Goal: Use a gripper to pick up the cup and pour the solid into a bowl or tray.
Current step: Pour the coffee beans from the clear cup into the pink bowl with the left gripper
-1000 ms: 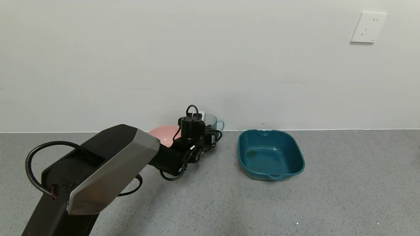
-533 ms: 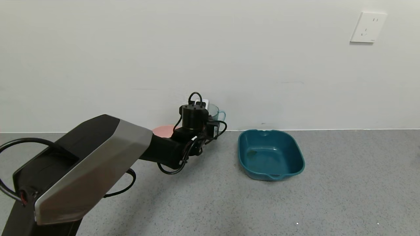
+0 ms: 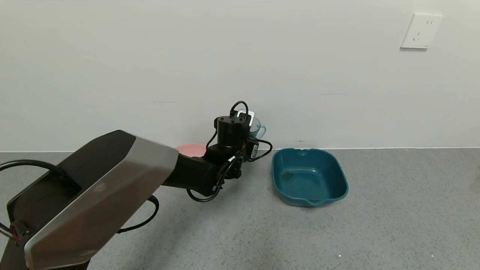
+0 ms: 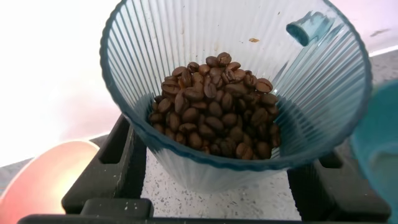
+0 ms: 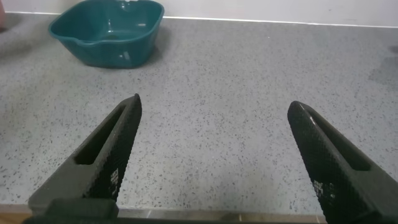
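Note:
My left gripper (image 3: 250, 129) is shut on the ribbed blue-grey cup (image 3: 258, 128) and holds it upright above the table, near the wall, just left of the dark teal tray (image 3: 309, 176). In the left wrist view the cup (image 4: 236, 155) sits between the black fingers (image 4: 118, 165) and holds a heap of dark brown beans (image 4: 217, 106). The tray's edge (image 4: 380, 149) shows beside the cup. My right gripper (image 5: 214, 104) is open and empty well above the table, with the tray (image 5: 106, 28) far off.
A round pink bowl (image 3: 192, 149) stands behind my left arm, also in the left wrist view (image 4: 50, 177). The white wall runs close behind the cup. A wall socket (image 3: 420, 31) is high at the right. The table is grey speckled stone.
My left gripper has lifted the cup off the table and carried it to the right, closer to the teal tray. The tray and the pink bowl have not moved.

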